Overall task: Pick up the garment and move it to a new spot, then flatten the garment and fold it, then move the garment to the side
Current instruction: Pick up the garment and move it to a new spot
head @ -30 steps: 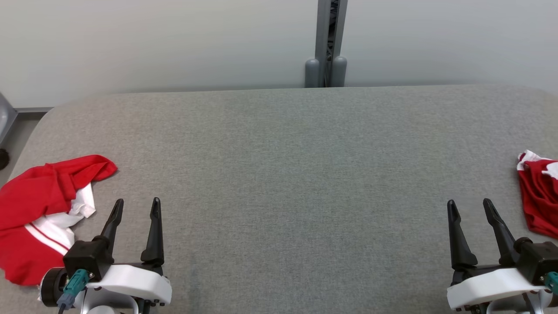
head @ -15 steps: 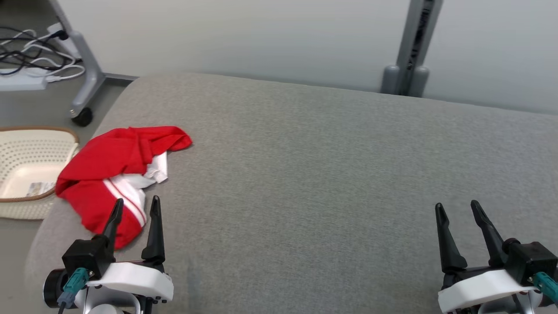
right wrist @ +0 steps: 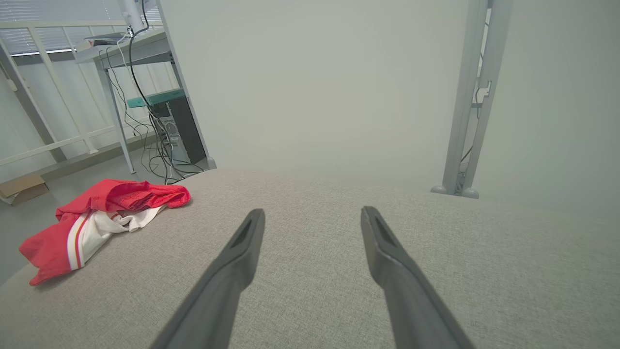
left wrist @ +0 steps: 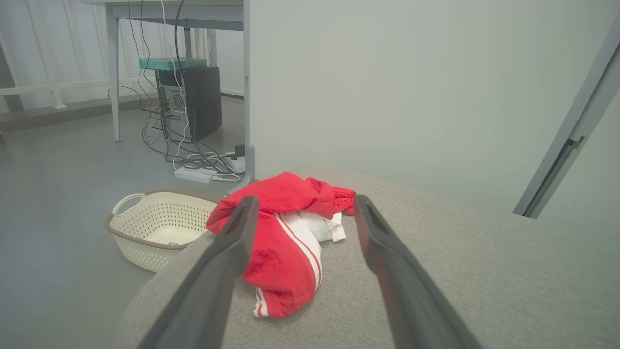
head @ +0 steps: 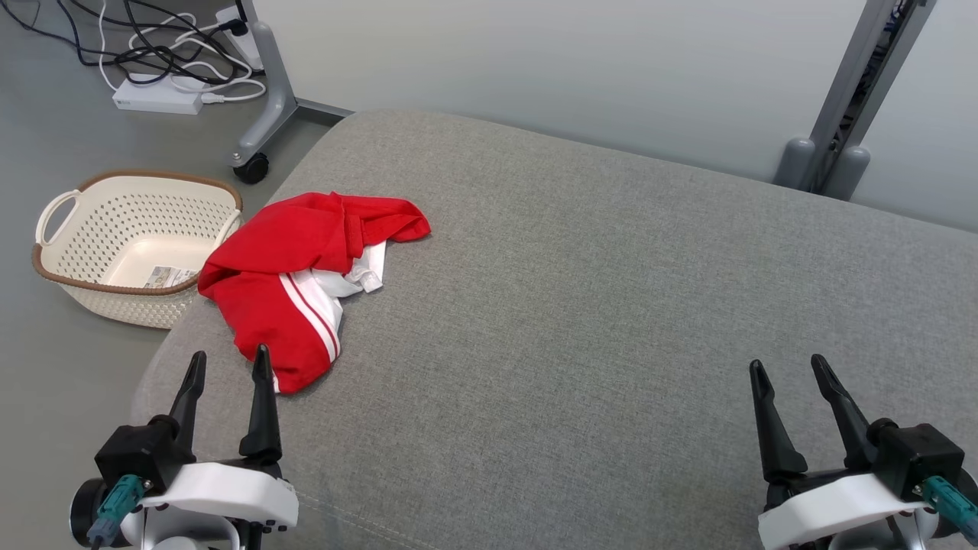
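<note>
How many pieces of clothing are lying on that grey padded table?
1. A crumpled red-and-white garment lies near the left edge of the table, beside the basket on the floor, just ahead of the left pincer. More could lie outside the pictures.

Red garment (head: pixel 283 252) w/ white panel & thin red-&-white side stripes. Tabletop (head: pixel 581 305): mottled grey fabric. Cream basket (head: pixel 130 304), perforated in a dot grid, brown rim. The 2 arms match: left gripper (head: pixel 231 353) & right gripper (head: pixel 788 362) have black fingers (head: pixel 263 412), white housings, teal plugs (head: pixel 114 500). Wall (head: pixel 535 61) pale grey-green; floor (head: pixel 61 137) grey. Power strip (head: pixel 157 97) white; cables (head: pixel 153 61) black & white.
</note>
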You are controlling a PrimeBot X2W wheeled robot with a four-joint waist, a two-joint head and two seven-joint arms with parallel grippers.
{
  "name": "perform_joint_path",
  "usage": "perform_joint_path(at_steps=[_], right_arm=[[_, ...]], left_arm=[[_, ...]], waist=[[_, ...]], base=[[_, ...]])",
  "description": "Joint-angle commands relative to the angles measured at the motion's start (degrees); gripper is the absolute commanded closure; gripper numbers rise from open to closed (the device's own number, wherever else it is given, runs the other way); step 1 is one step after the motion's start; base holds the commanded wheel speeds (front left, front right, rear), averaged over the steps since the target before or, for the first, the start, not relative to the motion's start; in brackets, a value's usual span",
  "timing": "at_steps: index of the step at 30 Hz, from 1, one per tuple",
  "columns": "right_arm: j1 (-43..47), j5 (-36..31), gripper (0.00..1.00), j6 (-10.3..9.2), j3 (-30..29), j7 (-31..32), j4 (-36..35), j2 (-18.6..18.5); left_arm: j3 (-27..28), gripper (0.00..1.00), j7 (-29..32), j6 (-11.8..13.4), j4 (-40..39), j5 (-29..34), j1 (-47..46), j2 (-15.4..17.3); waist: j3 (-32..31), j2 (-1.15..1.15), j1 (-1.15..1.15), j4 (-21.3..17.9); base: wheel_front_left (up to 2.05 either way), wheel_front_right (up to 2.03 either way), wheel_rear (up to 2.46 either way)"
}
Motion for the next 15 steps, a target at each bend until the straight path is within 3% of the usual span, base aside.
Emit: perform_joint_path(at_steps=[1,6,15], right_arm=[[0.1,0.3,0.00,0.02,0.0,0.2,-0.2,-0.3],[-0.4,0.1,0.00,0.02,0.1,0.5,-0.6,-0.3],[-2.5,-2.5,0.00,0.02,0.0,2.6,-3.1,-0.3]], left_arm=[[0.5,0.00,-0.2,-0.4,-0.1,0.4,-0.5,0.2],[1.8,0.00,-0.3,-0.8,-0.4,0.3,-2.9,0.5],[6.2,0.00,4.0,-3.6,5.0,-2.7,-17.5,5.1]], waist=[[0.2,0.00,0.00,0.1],[1.1,0.00,0.00,-0.2],[6.2,0.00,0.00,-1.8]], base=[[0.00,0.00,0.00],[0.00,0.00,0.00],[0.00,0.00,0.00]])
